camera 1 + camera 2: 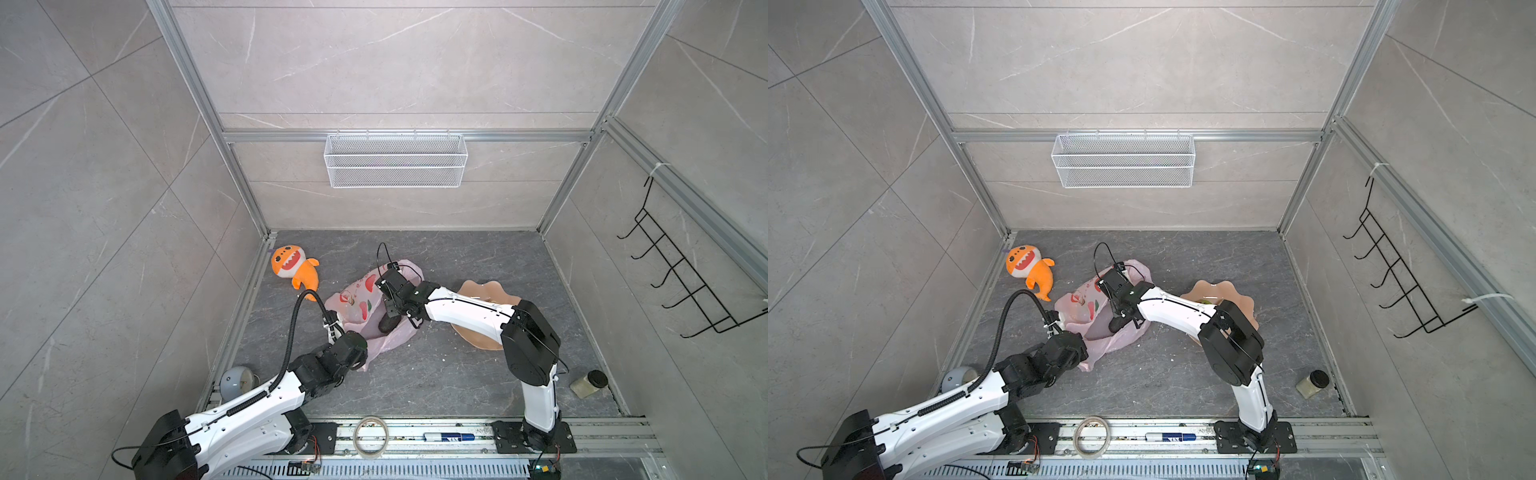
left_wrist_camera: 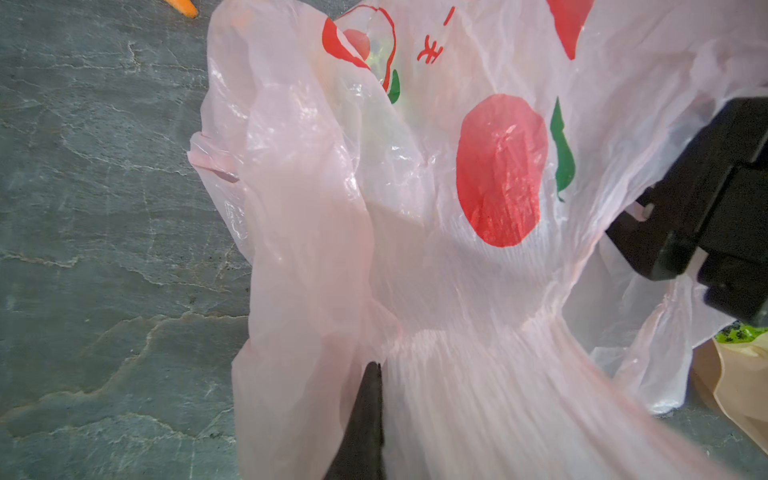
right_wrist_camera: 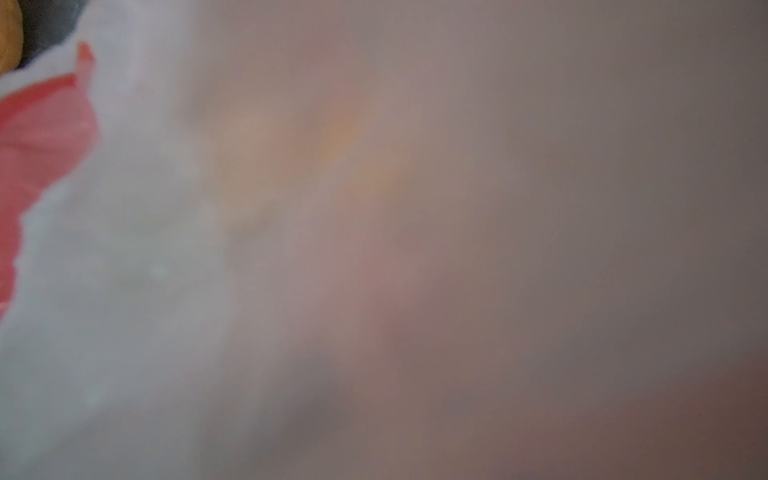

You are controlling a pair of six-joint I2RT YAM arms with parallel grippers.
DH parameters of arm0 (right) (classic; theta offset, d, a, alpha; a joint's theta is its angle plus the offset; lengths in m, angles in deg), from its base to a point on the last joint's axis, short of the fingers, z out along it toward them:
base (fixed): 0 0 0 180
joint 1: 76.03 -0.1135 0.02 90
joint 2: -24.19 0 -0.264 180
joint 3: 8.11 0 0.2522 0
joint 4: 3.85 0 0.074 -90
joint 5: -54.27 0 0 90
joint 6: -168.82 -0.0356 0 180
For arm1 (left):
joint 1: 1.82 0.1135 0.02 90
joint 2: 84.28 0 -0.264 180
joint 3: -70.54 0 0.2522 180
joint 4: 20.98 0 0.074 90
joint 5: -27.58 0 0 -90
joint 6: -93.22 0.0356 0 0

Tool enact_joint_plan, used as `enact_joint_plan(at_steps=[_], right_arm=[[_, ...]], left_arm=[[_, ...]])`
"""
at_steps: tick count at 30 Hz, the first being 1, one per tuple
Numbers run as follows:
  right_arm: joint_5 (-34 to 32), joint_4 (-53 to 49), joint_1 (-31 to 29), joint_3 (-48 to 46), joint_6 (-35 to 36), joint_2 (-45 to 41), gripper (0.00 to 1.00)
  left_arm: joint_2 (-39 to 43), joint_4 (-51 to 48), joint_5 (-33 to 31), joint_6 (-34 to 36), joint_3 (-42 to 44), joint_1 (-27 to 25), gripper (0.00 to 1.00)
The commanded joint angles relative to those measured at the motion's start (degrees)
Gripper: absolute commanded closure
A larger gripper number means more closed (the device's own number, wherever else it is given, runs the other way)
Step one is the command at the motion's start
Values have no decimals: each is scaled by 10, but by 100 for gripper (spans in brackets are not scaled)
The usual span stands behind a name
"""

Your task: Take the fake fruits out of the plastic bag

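Two arms: both working at the plastic bag (image 1: 357,301), which lies on the table (image 1: 436,374).
Bowl (image 1: 482,289): just beside the bag.
Left gripper (image 1: 332,326): clenched on gathered bag film.
Right gripper (image 1: 391,313): inside the bag mouth; grip cannot be told.
Fake fruits (image 2: 374,58): in the bag, seen as a faint tint through the film.
Risk: the film may snag the right fingers, so the bag lifts along with any fruit.

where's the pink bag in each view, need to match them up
Top view: bag at centre, just left of the bowl.
Top view: bag again at centre, left of the bowl.
Left wrist: bag fills most of the picture.
Right wrist: bag only as blurred film.
Landmark: the bowl, also at the left wrist picture's edge.
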State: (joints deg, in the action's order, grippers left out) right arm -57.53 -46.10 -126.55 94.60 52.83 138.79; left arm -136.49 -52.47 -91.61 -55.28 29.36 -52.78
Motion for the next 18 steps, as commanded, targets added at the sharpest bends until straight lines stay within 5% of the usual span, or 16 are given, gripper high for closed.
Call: enact_joint_plan(at_steps=[1, 18], right_arm=[[2, -10, 3, 26, -6, 18, 34], [16, -20, 25, 70, -14, 78, 21]], left_arm=[[6, 19, 4, 8, -1, 2, 100], [-2, 36, 6, 27, -23, 2, 100]])
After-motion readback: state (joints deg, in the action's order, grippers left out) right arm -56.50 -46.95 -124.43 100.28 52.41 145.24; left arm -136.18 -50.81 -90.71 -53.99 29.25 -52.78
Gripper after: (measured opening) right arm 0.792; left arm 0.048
